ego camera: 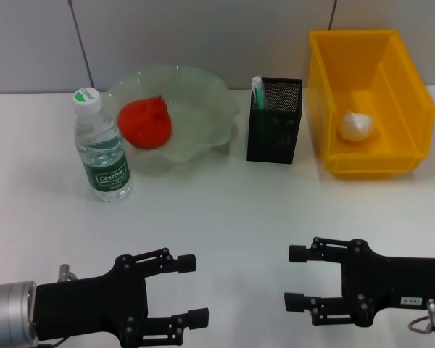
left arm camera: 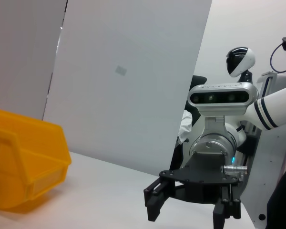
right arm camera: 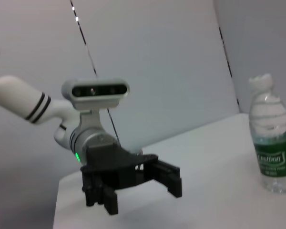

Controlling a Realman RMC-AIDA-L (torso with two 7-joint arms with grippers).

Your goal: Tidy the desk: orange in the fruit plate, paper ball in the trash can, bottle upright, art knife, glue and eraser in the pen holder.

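White and smooth, the surface (ego camera: 217,210) runs back to a pale grey partition wall. Along the far edge, starting on the robot's left, the water bottle (ego camera: 101,145) stands upright with its cap on, a green label around its middle. Just beside it sits the translucent green fruit plate (ego camera: 203,94), and the orange (ego camera: 145,122) lies in it, toward the bottle's side. Next comes the black mesh pen holder (ego camera: 275,123), standing apart from the plate, with a green-and-white item poking up at its left corner; what else is in it cannot be made out. Farthest to the right is the yellow bin serving as the trash can (ego camera: 326,101), with the white paper ball (ego camera: 357,126) resting on its floor.

At the near edge, the left end effector (ego camera: 192,290) hovers low over bare surface, jaws spread wide and holding nothing. Across from it, well apart from all the objects, the right end effector (ego camera: 293,277) faces inward, likewise spread wide and empty.
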